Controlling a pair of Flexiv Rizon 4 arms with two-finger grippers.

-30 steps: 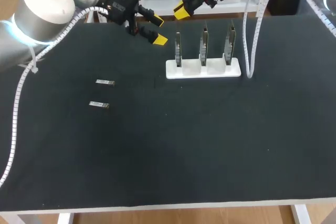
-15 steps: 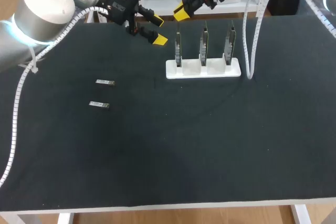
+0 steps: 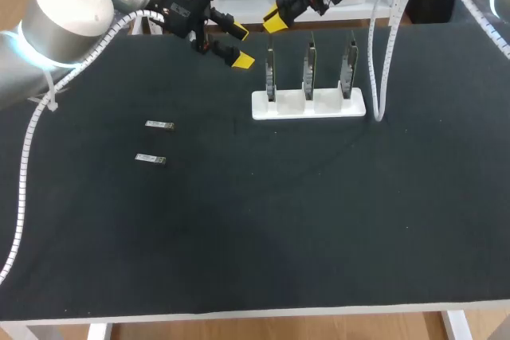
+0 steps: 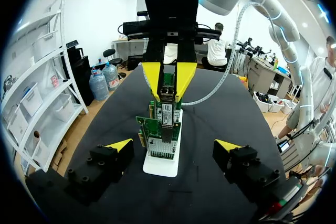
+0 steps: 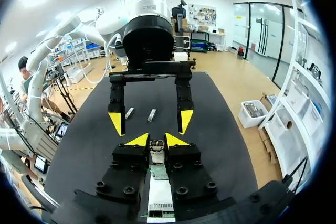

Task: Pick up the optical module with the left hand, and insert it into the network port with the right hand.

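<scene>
My left claw (image 3: 241,47) hangs above the far part of the surface (image 3: 279,220), spread wide with nothing in it. Its two yellow tips point toward the white stand (image 3: 309,105), which is just beside it on its right. From its wrist camera the stand lies straight ahead of the spread fingers. The three network cards (image 3: 309,69) stand upright on it, lined up one behind another.

My right claw (image 5: 156,141) is above the far edge of the surface, behind the stand and level with the card tops. Its tips stand close together, leaving only a narrow slit. In that slit its wrist camera shows a card's metal port. As far as I can judge, the card sits inside the gap rather than beyond it, so I take the claw as closed on the card's top edge. Past the cards, that camera also looks straight at my left claw.

A white cable (image 3: 373,53) hangs down from my right arm and reaches the surface just beside the right end of the stand.

The optical modules are both lying flat on the surface, on my left side. One module (image 3: 159,124) lies farther from me and the second module (image 3: 150,159) lies nearer, the two close together but apart. They are well clear of both claws and the stand.
</scene>
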